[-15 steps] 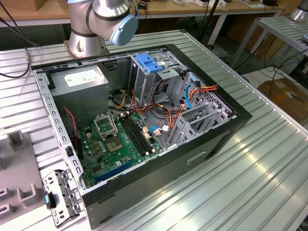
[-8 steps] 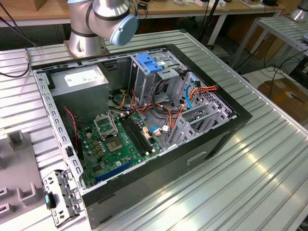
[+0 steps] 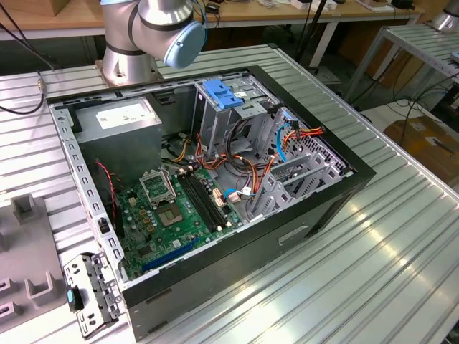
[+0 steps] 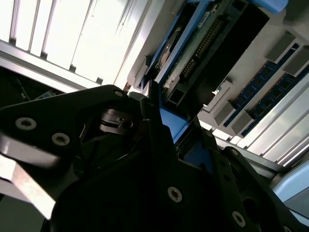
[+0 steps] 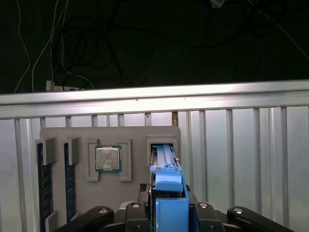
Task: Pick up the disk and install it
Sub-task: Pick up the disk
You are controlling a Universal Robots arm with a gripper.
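The black pincer straddles the flat grey hard disk with blue plastic side rails; whether it clamps it, I cannot tell. The disk stands on edge in a slot of the grey moulded parts tray, probably so that its narrow sides are offered for grasping.

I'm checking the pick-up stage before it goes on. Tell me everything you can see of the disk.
In the first wrist view the disk stands on edge in a slot of the grey tray. It is seen end-on as a thin slab with bright blue plastic rails and grey metal between them. The gripper sits around its near end. In the second wrist view the disk shows a dark end face with a row of connector pins, and blue rails run alongside it.
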